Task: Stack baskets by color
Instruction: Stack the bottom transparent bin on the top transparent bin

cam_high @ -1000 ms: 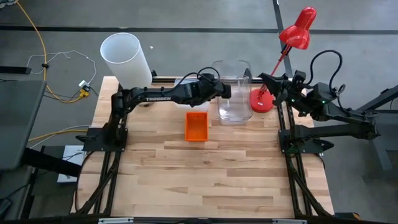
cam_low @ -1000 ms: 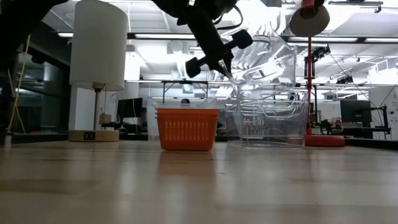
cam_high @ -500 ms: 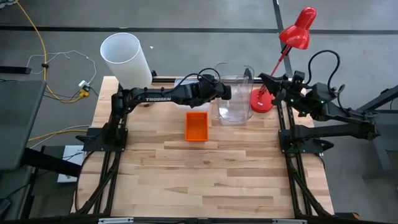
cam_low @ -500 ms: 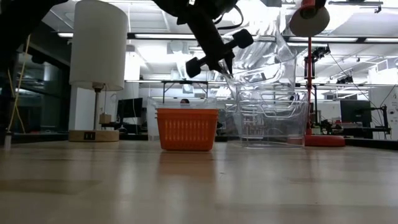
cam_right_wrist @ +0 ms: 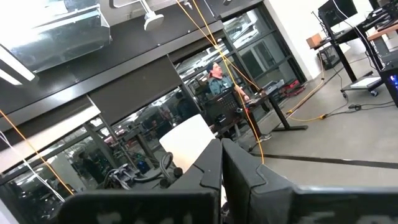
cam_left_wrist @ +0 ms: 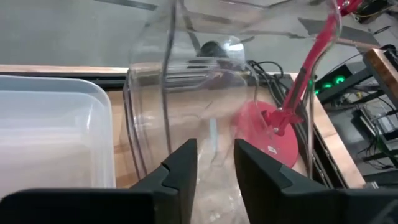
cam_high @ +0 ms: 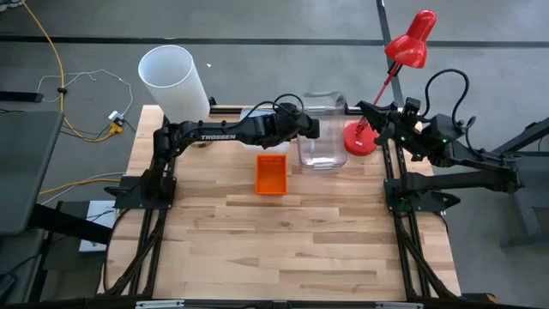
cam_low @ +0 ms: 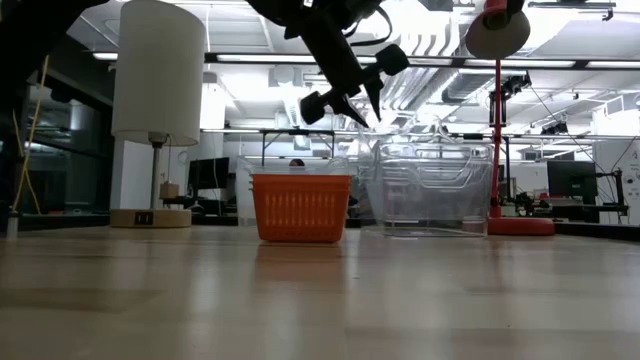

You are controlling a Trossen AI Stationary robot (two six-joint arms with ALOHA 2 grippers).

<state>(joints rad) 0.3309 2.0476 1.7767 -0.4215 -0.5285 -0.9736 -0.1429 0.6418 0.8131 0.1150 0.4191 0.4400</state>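
An orange basket (cam_high: 271,174) (cam_low: 301,207) stands on its base on the table, left of a clear bin (cam_high: 322,137) (cam_low: 430,188) that sits level inside another clear bin at the far middle. My left gripper (cam_low: 352,100) (cam_left_wrist: 214,165) hovers open just above and beside that bin's left rim, with the bin's clear wall (cam_left_wrist: 186,81) ahead of the fingers. My right gripper (cam_right_wrist: 222,163) is shut on nothing, raised at the table's far right by the lamp.
A red desk lamp (cam_high: 358,137) (cam_low: 500,120) stands right of the clear bins. A white cylinder shade (cam_high: 176,81) (cam_low: 158,75) stands at the far left corner. A shallow clear bin (cam_left_wrist: 53,137) lies behind the orange basket, under my left arm.
My left gripper has opened and let go of the clear bin's rim without moving away. The bin, which stood tilted with its right side high, has dropped and now sits level in the clear bin below.
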